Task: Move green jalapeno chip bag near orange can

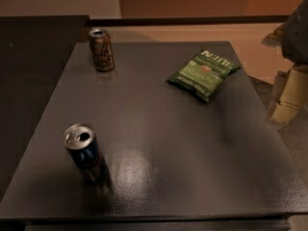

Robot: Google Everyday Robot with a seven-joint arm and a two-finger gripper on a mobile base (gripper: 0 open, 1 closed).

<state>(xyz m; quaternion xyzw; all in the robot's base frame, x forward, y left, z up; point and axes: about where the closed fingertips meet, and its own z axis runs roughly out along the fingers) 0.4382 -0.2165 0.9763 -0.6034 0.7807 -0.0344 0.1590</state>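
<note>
Your gripper (290,96) shows as a pale shape at the right border of the view. It is off the dark table (159,177), to the right of the green jalapeno chip bag (204,74) and apart from it. It is wide open. The bag lies flat on the table. Far to the bag's left and slightly behind it, the orange can (101,49) stands upright near the table's back edge. A dark blue can (85,153) stands well to the bag's front-left. Two risks seem likely: a shallow pinch could slip off the crinkly bag, or the carried bag could tip the slim orange can.
</note>
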